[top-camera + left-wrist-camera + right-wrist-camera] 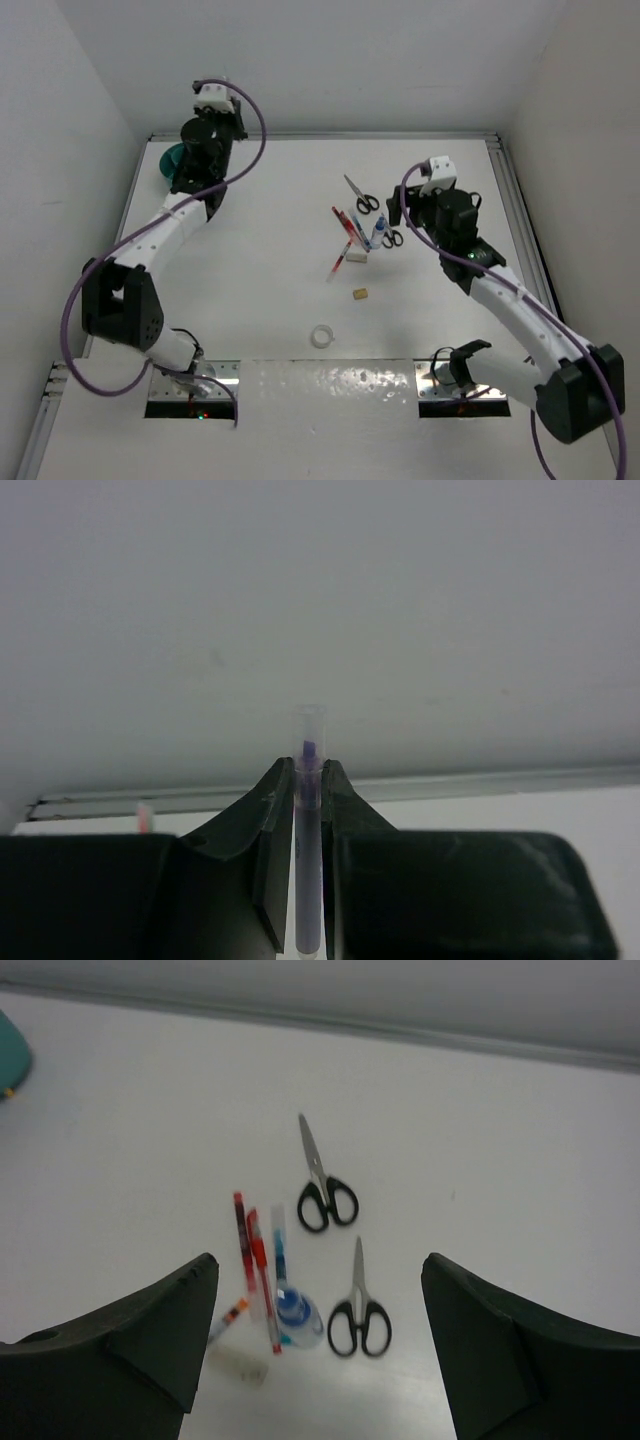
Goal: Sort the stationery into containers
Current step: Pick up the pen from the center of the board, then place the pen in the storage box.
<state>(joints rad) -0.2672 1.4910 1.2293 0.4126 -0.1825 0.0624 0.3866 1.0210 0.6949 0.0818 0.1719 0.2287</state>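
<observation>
1. At the far left corner of the table, we find the left gripper high up, to the right of the cup. The arm covers most of the cup.
2. The left fingers are clamped together on a clear pen. The pen stands upright between them, and its top sticks out past the fingertips, towards the wall.
3. We cannot tell which compartment lies under the clear pen.
4. The right gripper hovers right of centre. Its fingers stand wide apart and hold nothing.
5. Ahead of the right gripper lies a loose group, all flat on the table:
   - far scissors, set apart from the rest;
   - near scissors, just beside the glue;
   - two red pens, side by side;
   - a blue pen, next to the red pens, its end at the glue.
6. A white eraser lies at the near end of the red pens, with a slanted pen just beside it.
7. A tan eraser lies nearer the arm bases, apart from the group.
8. The tape lies alone, well apart from the group and closest to the bases.
</observation>
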